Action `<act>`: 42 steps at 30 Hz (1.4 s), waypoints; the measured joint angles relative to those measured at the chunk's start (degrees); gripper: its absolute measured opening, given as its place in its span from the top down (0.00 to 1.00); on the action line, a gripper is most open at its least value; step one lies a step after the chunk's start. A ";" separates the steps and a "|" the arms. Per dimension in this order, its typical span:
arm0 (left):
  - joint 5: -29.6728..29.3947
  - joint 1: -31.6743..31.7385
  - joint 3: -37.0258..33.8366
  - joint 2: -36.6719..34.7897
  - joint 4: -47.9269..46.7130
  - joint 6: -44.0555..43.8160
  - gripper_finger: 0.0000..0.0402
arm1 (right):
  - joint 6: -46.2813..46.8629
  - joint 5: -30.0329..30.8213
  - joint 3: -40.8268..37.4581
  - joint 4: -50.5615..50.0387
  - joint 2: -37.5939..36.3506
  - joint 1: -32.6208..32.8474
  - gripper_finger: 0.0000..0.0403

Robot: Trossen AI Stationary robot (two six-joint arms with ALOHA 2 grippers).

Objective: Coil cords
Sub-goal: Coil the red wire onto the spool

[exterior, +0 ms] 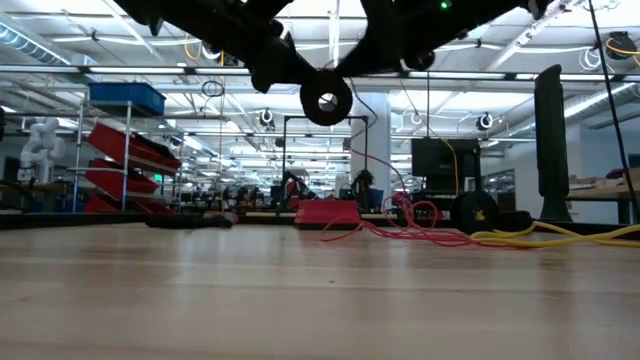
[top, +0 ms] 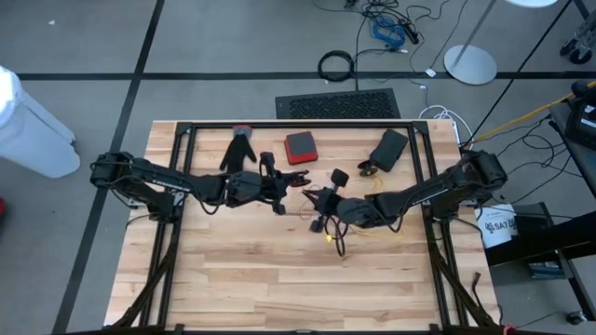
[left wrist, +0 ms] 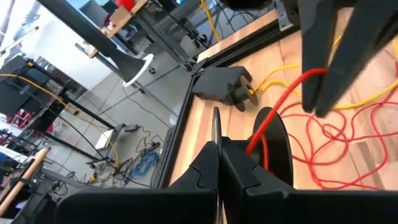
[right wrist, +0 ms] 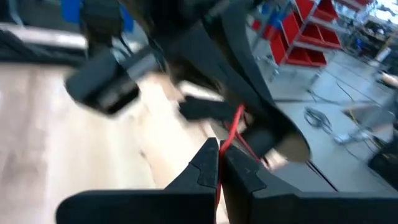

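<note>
High view: left pincer and right pincer meet mid-surface over the tangled red cord and yellow cord.

Wrist views: each pincer is clamped on red cord; keeping it taut should tidy the loops.

No legible writing on the surface.

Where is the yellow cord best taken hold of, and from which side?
Take the yellow cord on its single stretch clear of the red cord, probably from straight above: it lies flat on the table, with bare wood on either side.
</note>
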 joint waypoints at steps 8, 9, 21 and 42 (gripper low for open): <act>1.78 -1.81 0.01 0.00 1.03 -0.48 1.00 | 2.64 2.50 0.00 -11.46 -1.72 -0.15 1.00; 1.98 -2.04 0.00 0.00 1.07 -0.48 1.00 | 2.62 2.52 0.00 -12.05 -1.72 -0.20 1.00; 5.93 -3.19 0.00 -0.07 3.06 -3.10 1.00 | 2.60 2.88 -0.25 -16.60 -1.72 -1.33 1.00; 9.91 -1.66 0.00 -1.64 12.28 -9.50 1.00 | 2.55 2.42 -1.94 -13.96 -1.17 -2.99 0.90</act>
